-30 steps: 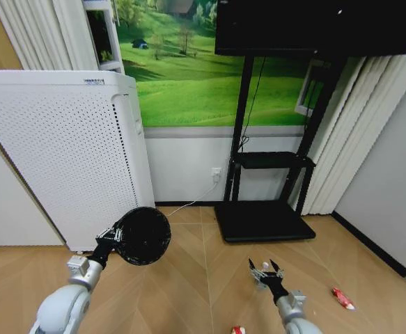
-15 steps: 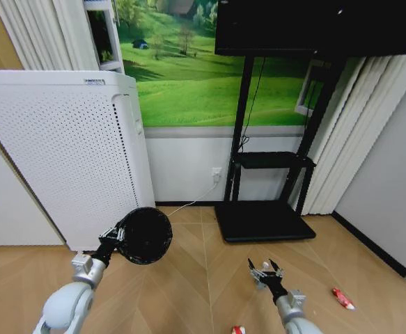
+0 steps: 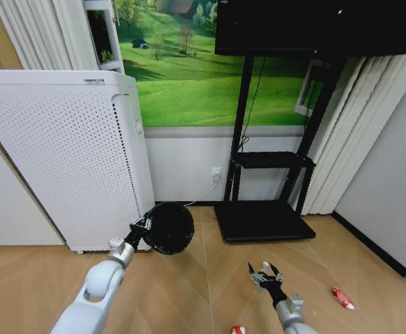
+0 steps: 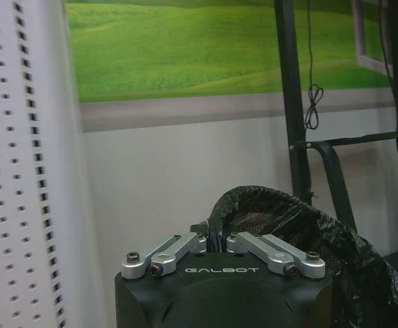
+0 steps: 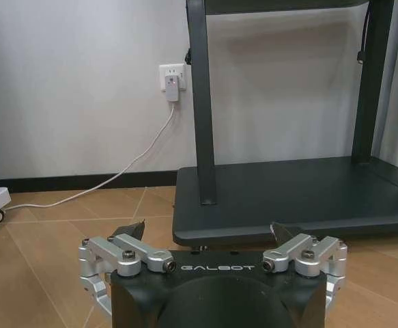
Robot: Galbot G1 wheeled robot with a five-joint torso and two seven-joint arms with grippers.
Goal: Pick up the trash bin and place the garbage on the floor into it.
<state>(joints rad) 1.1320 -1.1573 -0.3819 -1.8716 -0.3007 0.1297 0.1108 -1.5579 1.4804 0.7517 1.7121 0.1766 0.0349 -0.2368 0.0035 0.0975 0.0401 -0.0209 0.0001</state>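
While left claw point(image 4: 216, 240) pinches trash bin point(image 4: 301, 232) rim, right claw point(image 5: 207, 231) spread

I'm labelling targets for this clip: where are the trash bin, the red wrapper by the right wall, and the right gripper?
trash bin point(image 3: 169, 228), head view, on its dark round body.
red wrapper point(image 3: 342, 298), head view, its middle.
right gripper point(image 3: 264, 269), head view, between its spread fingertips.
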